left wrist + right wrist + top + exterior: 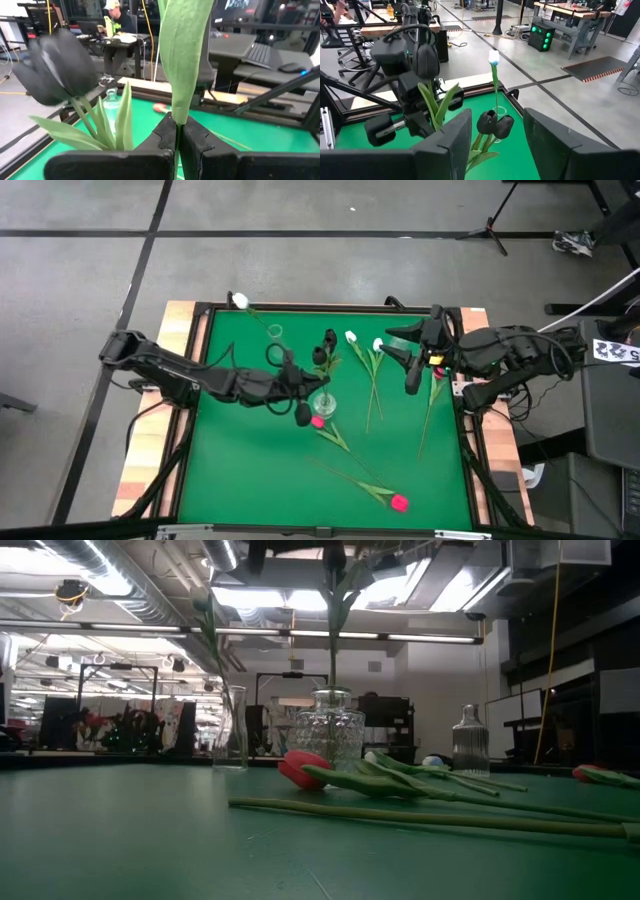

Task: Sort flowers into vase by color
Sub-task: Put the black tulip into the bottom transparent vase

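My left gripper (297, 385) is near the table's middle, beside the clear glass vase (323, 405), and is shut on a green tulip stem (177, 127). A black head (426, 60) shows above that gripper. Two black tulips (495, 125) stand in the vase. A white tulip (240, 301) stands in a slim vase (275, 332) near the far edge. Two white tulips (365, 342) and pink-red ones (318, 421) (400, 502) lie flat on the mat. My right gripper (405, 361) hovers open and empty over the right side. My left gripper pinches the tulip's thin stem (177, 131) between its two fingers (200, 145), just below a broad leaf (182, 60). The fingers come in about level, across the stem. The tulip stands upright, rising above the fingers and lifted clear of the mat.
A ribbed glass bottle (470, 745) stands on the right in the low view. The green mat (240, 470) has a raised dark frame and wooden borders. Long stems (345, 470) cross the near middle. A person (117, 17) sits at a desk beyond the table.
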